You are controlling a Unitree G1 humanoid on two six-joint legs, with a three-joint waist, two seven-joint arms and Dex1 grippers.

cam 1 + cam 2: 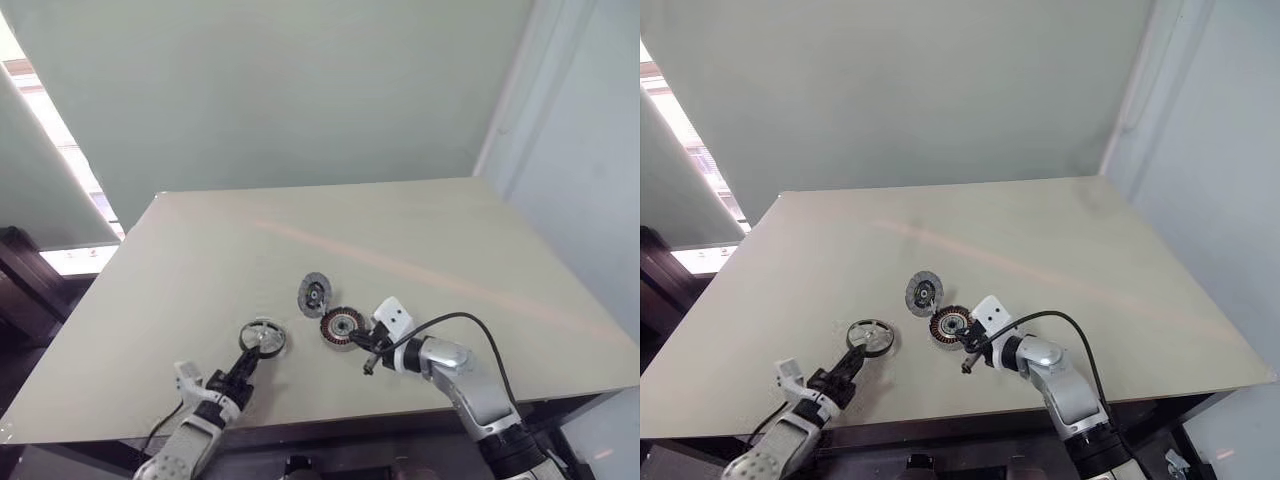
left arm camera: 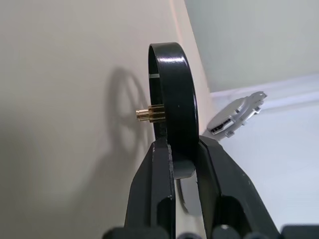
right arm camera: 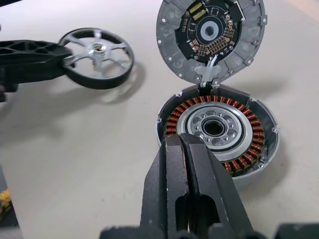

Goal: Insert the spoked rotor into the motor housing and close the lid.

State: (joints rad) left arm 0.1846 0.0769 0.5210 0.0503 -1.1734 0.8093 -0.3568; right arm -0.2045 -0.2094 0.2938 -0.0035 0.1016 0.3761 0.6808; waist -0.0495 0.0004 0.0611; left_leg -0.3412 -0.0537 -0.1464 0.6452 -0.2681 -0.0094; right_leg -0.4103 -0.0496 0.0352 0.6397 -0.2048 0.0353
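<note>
Left wrist view: spoked rotor [image 2: 172,99] seen edge-on, spokes hidden behind its dark rim, its lower arc covered by the left gripper [image 2: 184,167] fingers clamped on it; a grey piece [image 2: 234,115] past the rim, probably the lid, is half hidden and too blurred to be sure. Right wrist view: near wall of the motor housing [image 3: 219,132] masked by the right gripper [image 3: 187,149], its fingers pressed together, contact with the wall not discernible; lid [image 3: 212,37] clipped by the frame's upper edge. Head views: windings and spokes too small to count.
</note>
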